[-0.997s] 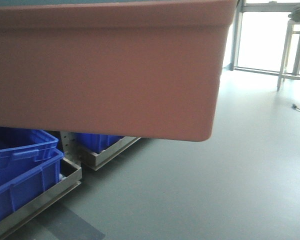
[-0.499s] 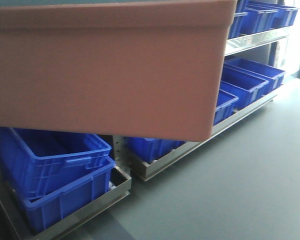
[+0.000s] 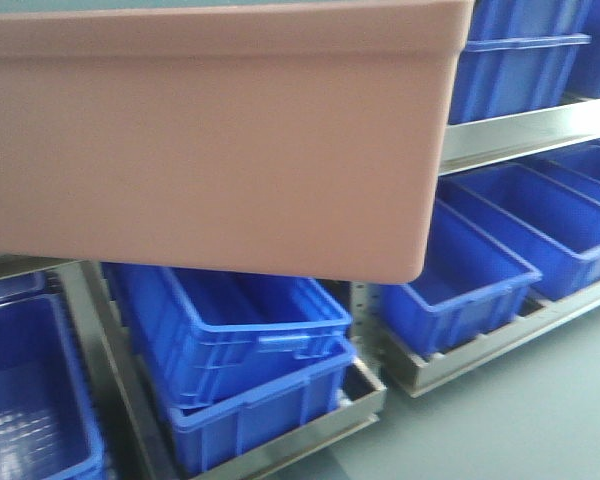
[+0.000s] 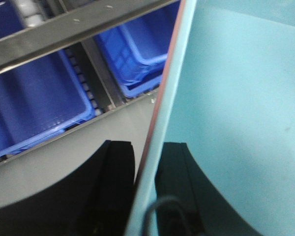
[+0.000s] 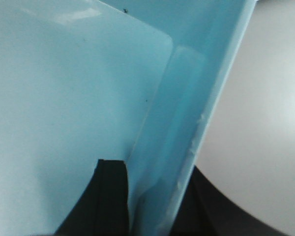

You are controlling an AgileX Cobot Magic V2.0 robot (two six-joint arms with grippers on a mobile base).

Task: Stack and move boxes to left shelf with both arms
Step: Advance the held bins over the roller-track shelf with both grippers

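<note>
The salmon pink box (image 3: pixel 210 140) hangs close in front of the front camera and fills the upper left of that view. The light blue box (image 4: pixel 236 88) sits nested inside it; its thin pink outer edge (image 4: pixel 160 98) shows beside the blue rim. My left gripper (image 4: pixel 146 146) is shut on the stacked boxes' left wall, one black finger inside and one outside. My right gripper (image 5: pixel 155 167) is shut on the light blue box (image 5: pixel 64 88) at its right wall. The left shelf's steel front bar (image 4: pixel 64 29) crosses above, with white rollers behind it.
A steel rack (image 3: pixel 520 130) stands straight ahead, with dark blue ribbed bins (image 3: pixel 250 350) on its lower levels and more bins (image 3: pixel 510 70) higher up at the right. Grey floor (image 3: pixel 540 430) shows at the lower right. Blue bins (image 4: pixel 34 108) also lie below the left wrist.
The front view has swung from open floor and a window to the rack of blue bins, now straight ahead. The pink box has kept its place in the view.
</note>
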